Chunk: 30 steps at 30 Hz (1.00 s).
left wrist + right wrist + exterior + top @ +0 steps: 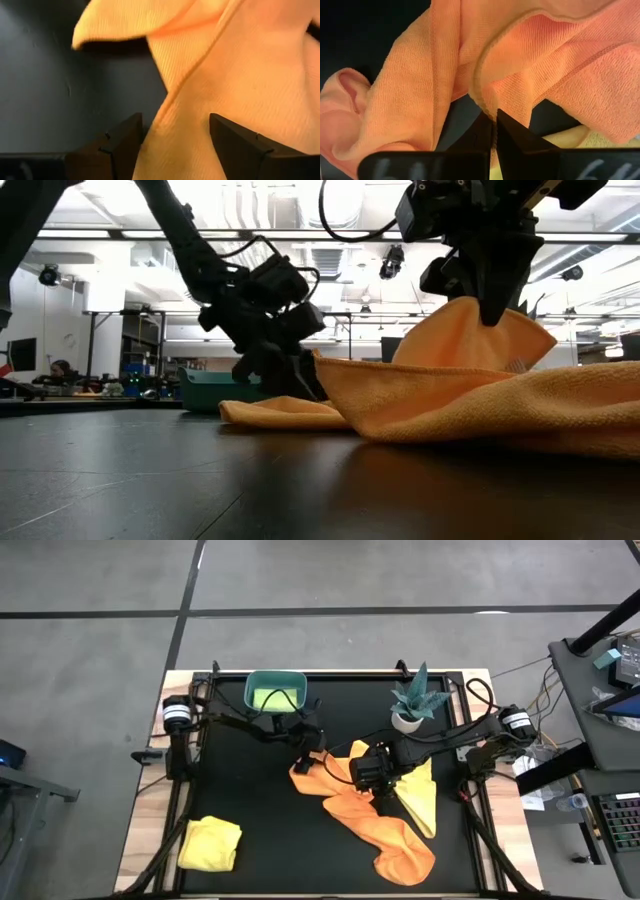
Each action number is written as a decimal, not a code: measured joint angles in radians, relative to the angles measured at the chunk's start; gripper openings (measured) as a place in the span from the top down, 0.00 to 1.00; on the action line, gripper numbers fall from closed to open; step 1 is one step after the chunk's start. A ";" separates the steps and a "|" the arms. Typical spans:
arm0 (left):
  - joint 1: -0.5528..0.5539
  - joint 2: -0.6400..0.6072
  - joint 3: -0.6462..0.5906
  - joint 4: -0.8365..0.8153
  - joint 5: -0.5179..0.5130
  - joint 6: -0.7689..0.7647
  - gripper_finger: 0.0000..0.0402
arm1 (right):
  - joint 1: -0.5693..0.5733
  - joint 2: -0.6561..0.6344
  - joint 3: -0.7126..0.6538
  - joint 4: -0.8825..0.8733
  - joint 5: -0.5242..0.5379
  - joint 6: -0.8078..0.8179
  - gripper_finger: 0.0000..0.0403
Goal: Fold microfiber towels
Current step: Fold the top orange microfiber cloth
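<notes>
An orange microfiber towel (375,820) lies crumpled across the middle of the black table. My right gripper (381,783) is shut on it and holds part of it up as a peak (470,330). My left gripper (306,762) is open and low at the towel's left corner (270,412), slanting down, with one finger on each side of that orange cloth (200,100). A yellow towel (422,802) lies partly under the orange one on the right. Another yellow towel (210,843) lies bunched at the near left. A lime green one (272,697) sits in the teal bin. My left gripper has the orange towel's corner between its open fingers (120,147); whether they touch the cloth I cannot tell. My right gripper pinches a hemmed edge fold (487,106) of the orange towel between its fingertips, coming steeply from above. That part is lifted and drapes slack, while the remainder lies on the table.
The teal bin (300,680) stands at the far edge, left of centre, close behind my left arm. A small potted plant (415,705) stands at the far right. Bare black table (270,840) lies at the near side between the yellow bundle and the orange towel.
</notes>
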 joint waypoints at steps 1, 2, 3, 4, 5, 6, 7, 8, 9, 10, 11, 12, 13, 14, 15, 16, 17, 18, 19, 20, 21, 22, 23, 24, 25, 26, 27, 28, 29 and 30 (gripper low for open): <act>0.000 -0.004 0.001 -0.007 -0.001 0.000 0.48 | 0.000 0.000 0.000 0.000 0.000 0.000 0.98; 0.000 -0.011 0.000 -0.019 -0.004 0.000 0.50 | 0.000 0.000 0.000 0.000 0.000 0.000 0.98; 0.000 -0.017 0.000 -0.041 -0.004 0.001 0.52 | 0.000 0.000 0.000 -0.001 0.000 0.000 0.98; 0.000 -0.026 -0.002 -0.075 -0.004 0.002 0.54 | 0.000 0.000 0.000 0.000 0.000 -0.001 0.98; 0.000 -0.032 -0.003 -0.110 -0.004 0.003 0.56 | 0.000 0.000 0.000 0.000 0.000 -0.001 0.98; 0.000 -0.036 -0.002 -0.135 -0.004 0.005 0.59 | 0.000 0.000 0.000 -0.001 0.000 -0.002 0.98; 0.000 -0.044 -0.002 -0.162 -0.004 0.006 0.61 | 0.000 0.000 0.000 0.000 0.000 -0.002 0.98; 0.000 -0.050 -0.002 -0.189 -0.004 0.007 0.63 | 0.000 0.000 0.000 -0.001 0.000 -0.002 0.98; 0.000 -0.055 -0.002 -0.207 -0.004 0.009 0.66 | 0.000 0.000 0.000 -0.001 0.000 -0.002 0.98; 0.000 -0.062 -0.002 -0.223 -0.004 0.011 0.68 | 0.000 0.000 0.000 0.000 0.000 -0.002 0.98; 0.000 -0.067 -0.002 -0.241 -0.004 0.012 0.71 | 0.000 0.000 0.000 0.000 0.000 -0.002 0.98; 0.000 -0.072 -0.002 -0.262 -0.004 0.014 0.74 | 0.000 0.000 0.000 0.000 0.000 -0.002 0.98; 0.001 -0.081 -0.003 -0.280 -0.004 0.019 0.76 | 0.000 0.000 0.000 0.000 0.000 -0.002 0.98; 0.001 -0.087 -0.002 -0.299 -0.005 0.026 0.79 | 0.000 0.000 0.000 -0.001 0.000 -0.002 0.98; 0.001 -0.095 -0.002 -0.317 -0.005 0.029 0.81 | 0.000 0.000 0.000 -0.003 0.000 -0.002 0.98; 0.001 -0.106 -0.002 -0.335 -0.008 0.030 0.83 | 0.000 0.000 0.000 -0.003 0.000 -0.002 0.98; 0.001 -0.115 -0.002 -0.341 -0.013 0.030 0.85 | 0.000 0.000 0.000 -0.004 0.000 -0.002 0.98; 0.001 -0.126 -0.002 -0.337 -0.020 0.031 0.87 | 0.000 0.000 0.000 -0.005 0.000 -0.002 0.98; 0.002 -0.140 -0.002 -0.348 -0.024 0.031 0.89 | 0.000 0.000 0.000 -0.004 0.000 -0.002 0.98; 0.003 -0.150 -0.003 -0.359 -0.026 0.031 0.90 | 0.000 0.000 0.000 -0.005 0.000 -0.002 0.98; 0.003 -0.158 -0.003 -0.356 -0.027 0.031 0.92 | 0.000 0.000 0.000 -0.005 0.000 -0.002 0.98; 0.004 -0.167 -0.003 -0.358 -0.029 0.031 0.93 | 0.000 0.000 0.000 -0.004 0.000 -0.002 0.98; 0.005 -0.176 -0.003 -0.367 -0.031 0.031 0.94 | 0.000 0.000 0.000 -0.004 0.000 -0.002 0.98; 0.005 -0.185 -0.003 -0.371 -0.031 0.031 0.95 | 0.000 0.000 0.000 -0.005 0.000 -0.001 0.98; 0.005 -0.195 -0.003 -0.377 -0.031 0.031 0.95 | 0.000 0.000 0.000 -0.004 0.000 0.001 0.98; 0.005 -0.204 -0.003 -0.389 -0.033 0.031 0.96 | 0.000 0.000 0.000 -0.004 0.000 0.001 0.98; 0.005 -0.214 -0.003 -0.407 -0.038 0.031 0.98 | 0.000 0.000 0.000 -0.005 0.000 0.001 0.98; 0.005 -0.223 -0.003 -0.433 -0.054 0.031 0.99 | 0.000 0.000 0.000 -0.004 0.000 0.001 0.98; 0.005 -0.232 -0.003 -0.458 -0.081 0.030 0.99 | 0.000 0.000 0.000 -0.005 0.000 0.001 0.98; 0.004 -0.243 -0.003 -0.481 -0.115 0.029 1.00 | 0.000 0.000 0.000 -0.004 0.001 0.001 0.98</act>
